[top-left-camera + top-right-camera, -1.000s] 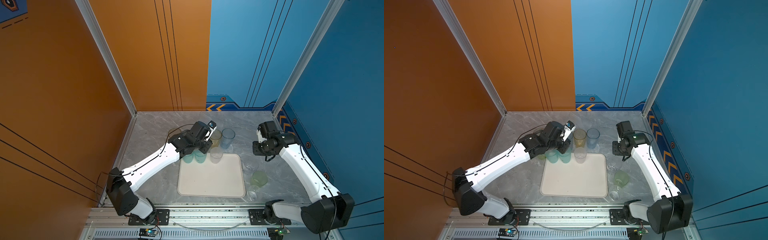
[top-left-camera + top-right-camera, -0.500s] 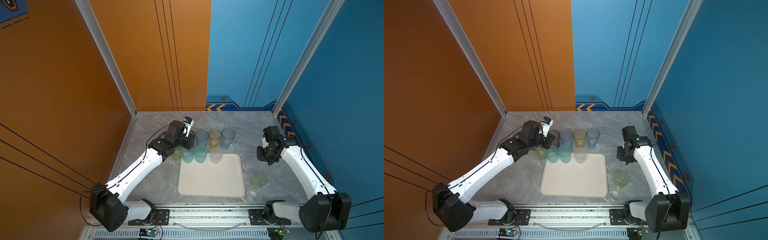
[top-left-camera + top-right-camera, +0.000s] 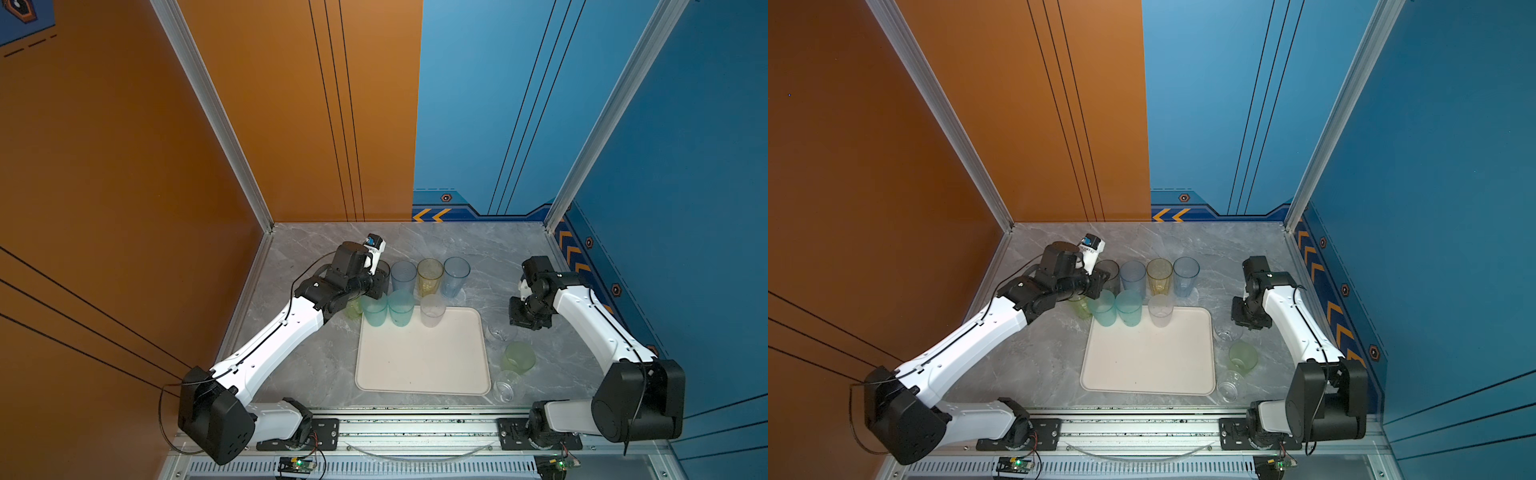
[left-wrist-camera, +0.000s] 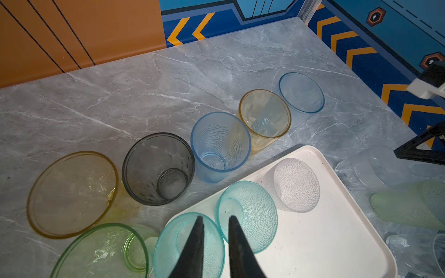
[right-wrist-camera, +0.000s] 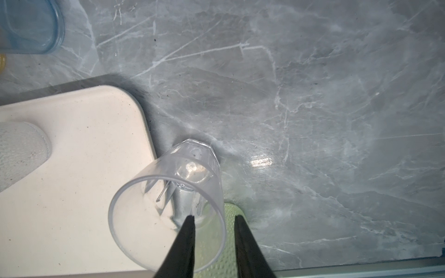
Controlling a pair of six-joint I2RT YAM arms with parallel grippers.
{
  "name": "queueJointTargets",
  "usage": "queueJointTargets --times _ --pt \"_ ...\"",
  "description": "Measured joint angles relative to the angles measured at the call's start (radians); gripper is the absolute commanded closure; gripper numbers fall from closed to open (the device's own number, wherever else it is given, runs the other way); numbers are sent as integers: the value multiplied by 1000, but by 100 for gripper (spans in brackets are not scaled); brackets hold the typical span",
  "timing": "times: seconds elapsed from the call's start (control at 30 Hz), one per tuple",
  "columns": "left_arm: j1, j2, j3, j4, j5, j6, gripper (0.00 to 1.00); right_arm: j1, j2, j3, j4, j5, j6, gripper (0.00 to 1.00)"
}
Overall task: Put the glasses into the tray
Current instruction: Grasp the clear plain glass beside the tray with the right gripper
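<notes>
**Hazards.** The right jaws stand apart and straddle one wall of the clear glass (image 5: pixel 149 216). One finger hangs inside the mouth and the other outside, and neither visibly presses the wall. This glass stands on the surface (image 5: pixel 313 120) just beside the tray (image 3: pixel 419 365), at a far corner and outside the rim.

- A pinch on a single thin, smooth wall is probably a weak hold. The glass may swivel or slip once raised.
- If the jaws close off-centre, a finger may push the glass against the tray rim and tip it.
- The pale green glass (image 3: pixel 518 357) sits close to the outer finger and may be knocked.
- The lift must clear the raised rim, or the base may catch on it.

The left jaws are narrowly apart and hold nothing. They hover over a crowded group of glasses, so a descent here risks striking a rim.

**Containers.** The tray holds three glasses along its far rim: a teal glass (image 3: pixel 375 309), a second teal glass (image 3: pixel 401 307) and a frosted clear glass (image 3: pixel 432 311). The rest of the tray is bare.

These glasses stand outside the tray:
- **Behind it, in a row:** a grey glass (image 3: pixel 1109 274), a blue glass (image 3: pixel 403 276), a yellow glass (image 3: pixel 430 276) and a second blue glass (image 3: pixel 456 276).
- **Near the left jaws:** a second yellow glass (image 4: pixel 72 192) and a green glass (image 4: pixel 101 250).
- **Near the pale green glass:** a second clear glass (image 3: pixel 508 386).

Every glass looks empty.
</notes>
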Motion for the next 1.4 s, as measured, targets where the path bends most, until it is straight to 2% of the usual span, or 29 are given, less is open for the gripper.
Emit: queueJointTargets --times 0.53,1.17,1.4 --pt "1 0 0 0 15 0 79 -27 30 -14 30 -14 0 73" --pt "2 0 0 7 16 0 79 -30 58 -65 64 -59 -1 91" --pt "2 0 0 7 23 0 79 -16 59 -65 72 -50 -2 93"
